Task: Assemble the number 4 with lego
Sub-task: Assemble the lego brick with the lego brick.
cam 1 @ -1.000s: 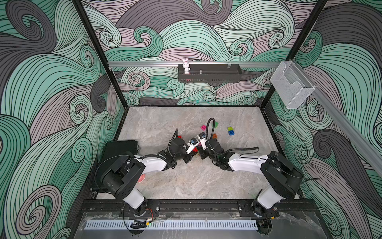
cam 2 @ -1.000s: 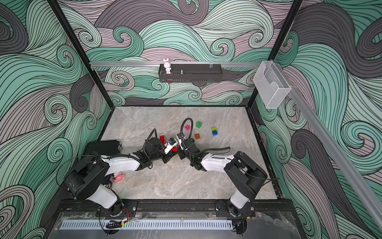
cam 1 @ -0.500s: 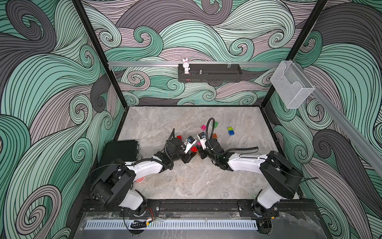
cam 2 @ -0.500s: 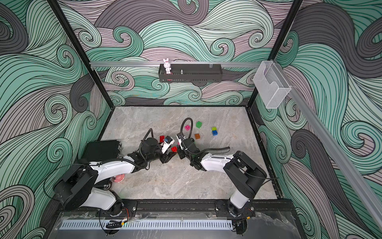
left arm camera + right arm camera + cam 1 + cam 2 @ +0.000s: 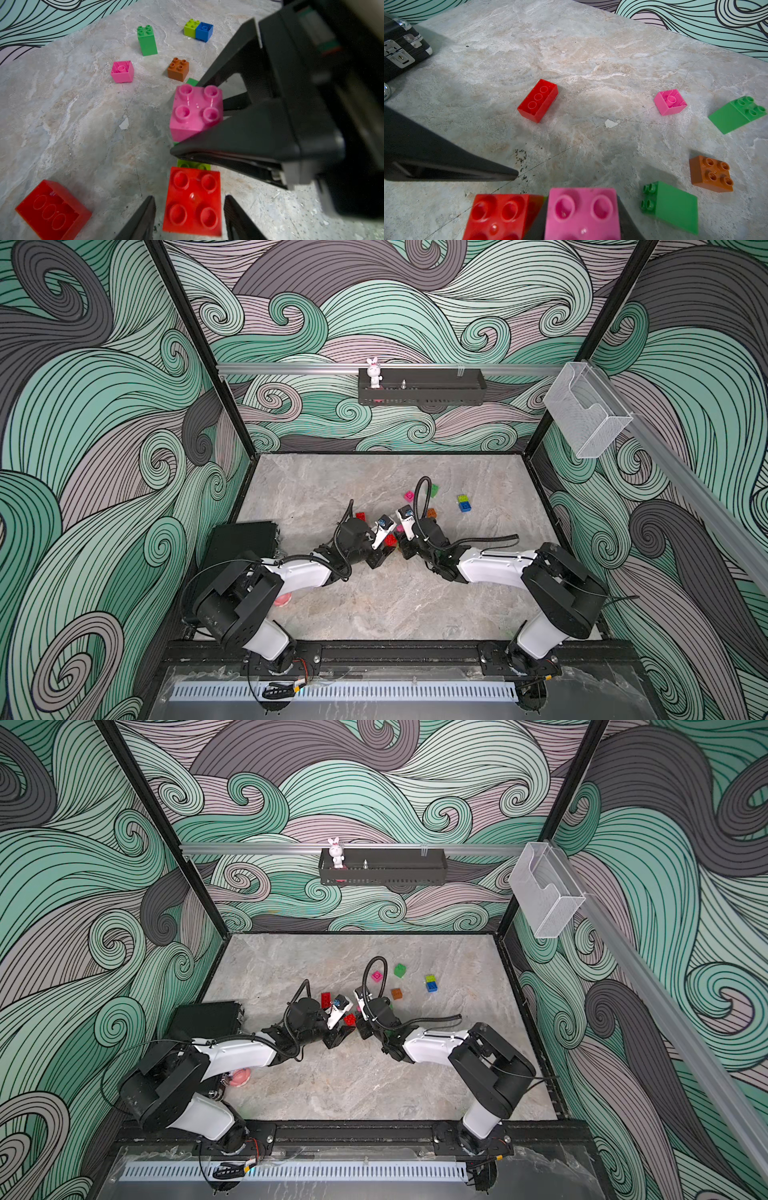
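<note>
In the left wrist view a red two-by-two lego brick (image 5: 193,201) sits on a lime brick (image 5: 193,165). My left gripper (image 5: 190,218) is open around it, with a gap on each side. My right gripper (image 5: 582,218) is shut on a pink brick (image 5: 582,212), held right beside the red one (image 5: 498,216). In both top views the two grippers meet mid-table at the red brick (image 5: 390,539) (image 5: 350,1019). Loose bricks lie beyond: a red long one (image 5: 538,100) upside down, pink (image 5: 670,101), two green (image 5: 735,114) (image 5: 675,205), orange (image 5: 710,174), and lime joined to blue (image 5: 204,31).
A black case (image 5: 243,541) lies at the table's left edge. A small pink object (image 5: 282,600) lies under my left arm. A white rabbit (image 5: 374,372) stands on the back-wall shelf (image 5: 436,400). A clear box (image 5: 586,414) hangs on the right wall.
My left gripper has opened off the red brick and its arm has shifted slightly. The right gripper keeps its hold on the pink brick in the same place.
</note>
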You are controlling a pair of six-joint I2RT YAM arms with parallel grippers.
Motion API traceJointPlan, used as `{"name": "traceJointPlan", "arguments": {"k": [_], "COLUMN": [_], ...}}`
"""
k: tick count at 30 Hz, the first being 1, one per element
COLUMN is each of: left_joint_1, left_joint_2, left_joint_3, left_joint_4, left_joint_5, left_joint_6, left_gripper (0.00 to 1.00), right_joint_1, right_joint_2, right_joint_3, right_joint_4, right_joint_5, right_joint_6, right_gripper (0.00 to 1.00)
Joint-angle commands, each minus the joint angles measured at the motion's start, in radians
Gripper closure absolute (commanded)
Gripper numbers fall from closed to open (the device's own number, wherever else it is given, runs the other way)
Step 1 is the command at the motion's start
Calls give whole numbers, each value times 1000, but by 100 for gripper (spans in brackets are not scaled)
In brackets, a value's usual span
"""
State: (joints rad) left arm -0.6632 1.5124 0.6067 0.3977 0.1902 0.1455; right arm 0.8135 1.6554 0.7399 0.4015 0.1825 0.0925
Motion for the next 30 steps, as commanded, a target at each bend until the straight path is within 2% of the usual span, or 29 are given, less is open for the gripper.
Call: {"name": "traceJointPlan", "arguments": {"k": [1, 9, 16, 18, 21, 24, 27, 30], "left_joint_1": [7, 11, 14, 13, 13, 13, 13, 13], "left_joint_2": [15, 27, 35, 41, 52, 66, 85, 100], "left_joint_3": [36, 44, 57, 56, 47, 25, 13, -2], "left_joint_4": [32, 55, 49, 43, 51, 66, 78, 100], "left_joint_5": [18, 57, 77, 87, 83, 72, 67, 62], "left_joint_6": [11, 16, 26, 26, 29, 34, 39, 37], "left_gripper": [46, 49, 56, 62, 79, 92, 100, 100], "right_joint_1": [9, 12, 15, 15, 16, 16, 16, 16], "right_joint_2": [87, 89, 92, 92, 93, 92, 96, 98], "right_joint_3": [-62, -57, -54, -54, -54, -54, -52, -51], "right_joint_4": [-283, -286, -289, -291, -291, -292, -292, -293], "right_joint_5": [-57, -59, -60, -59, -58, -57, -58, -59], "right_joint_6": [4, 0, -2, -2, -2, -2, -2, -1], "right_gripper": [94, 95, 95, 95, 95, 95, 95, 95]}}
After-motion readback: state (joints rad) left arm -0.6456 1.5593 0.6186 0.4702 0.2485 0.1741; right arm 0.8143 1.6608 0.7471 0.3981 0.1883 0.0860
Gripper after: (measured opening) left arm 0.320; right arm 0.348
